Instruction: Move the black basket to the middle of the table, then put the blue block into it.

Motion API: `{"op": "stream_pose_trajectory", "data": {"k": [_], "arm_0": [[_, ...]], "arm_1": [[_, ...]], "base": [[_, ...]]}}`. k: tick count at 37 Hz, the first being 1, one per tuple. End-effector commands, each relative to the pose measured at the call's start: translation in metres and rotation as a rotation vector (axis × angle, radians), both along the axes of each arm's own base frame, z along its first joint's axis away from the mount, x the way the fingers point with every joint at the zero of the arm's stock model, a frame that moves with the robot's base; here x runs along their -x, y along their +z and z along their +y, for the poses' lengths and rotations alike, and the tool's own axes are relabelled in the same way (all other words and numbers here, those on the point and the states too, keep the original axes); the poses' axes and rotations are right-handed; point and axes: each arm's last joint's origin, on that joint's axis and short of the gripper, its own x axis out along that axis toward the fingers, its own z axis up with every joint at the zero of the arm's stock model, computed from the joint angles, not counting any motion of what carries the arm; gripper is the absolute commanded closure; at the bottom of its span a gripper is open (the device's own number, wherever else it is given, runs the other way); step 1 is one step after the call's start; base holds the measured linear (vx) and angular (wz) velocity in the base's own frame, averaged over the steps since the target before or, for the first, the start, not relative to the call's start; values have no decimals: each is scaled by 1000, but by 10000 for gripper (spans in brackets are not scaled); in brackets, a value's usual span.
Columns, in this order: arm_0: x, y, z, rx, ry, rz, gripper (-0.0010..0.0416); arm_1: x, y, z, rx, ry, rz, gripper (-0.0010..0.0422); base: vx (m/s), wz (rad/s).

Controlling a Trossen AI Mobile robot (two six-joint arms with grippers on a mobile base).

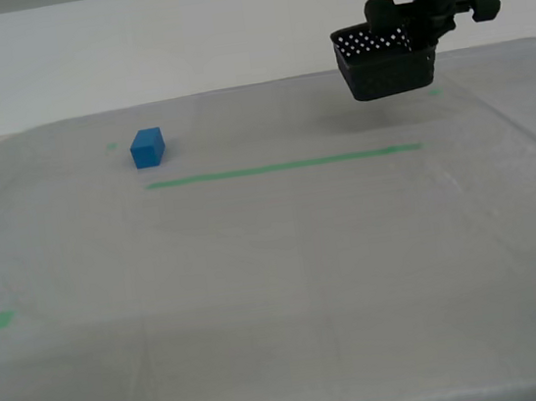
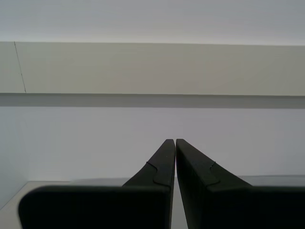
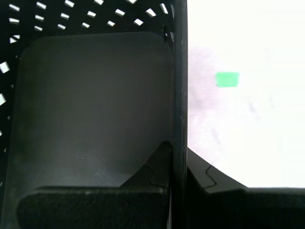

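Nearest the exterior camera, the table (image 1: pixel 286 337) spreads out under a whitish-grey cloth, with a small green tape mark (image 1: pixel 4 318) close to the exterior view's left edge. Farther back, a long thin green tape line (image 1: pixel 283 167) runs across the cloth. Just beyond its end on the exterior view's left sits the blue block (image 1: pixel 148 148), alone on the cloth and well apart from everything else. Farther still, toward the exterior view's upper right, the black basket (image 1: pixel 387 64) hangs in the air, clear of the table. My first gripper (image 3: pixel 178 160) holds it, its jaws clamped on one perforated wall, one finger inside the basket and one outside. My second gripper (image 2: pixel 175 142) has its jaws pressed together on nothing, pointing at a pale wall.
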Motion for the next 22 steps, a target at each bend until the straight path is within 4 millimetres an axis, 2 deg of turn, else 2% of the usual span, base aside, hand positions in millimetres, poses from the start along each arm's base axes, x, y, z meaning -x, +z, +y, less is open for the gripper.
{"op": "stream_pose_trajectory", "data": {"k": [1,9,22], "arm_0": [[5,7,8,-15,5,8,407],[13,13,28,-170,22,51,406],[39,19,82,-135,68,83,407]], "arm_1": [[0,1,0,-3,1,-6,412],[0,1,0,-3,1,-6,412],[0,1,0,-3,1,-6,412]], "base": [[0,0],[0,0],[0,0]]}}
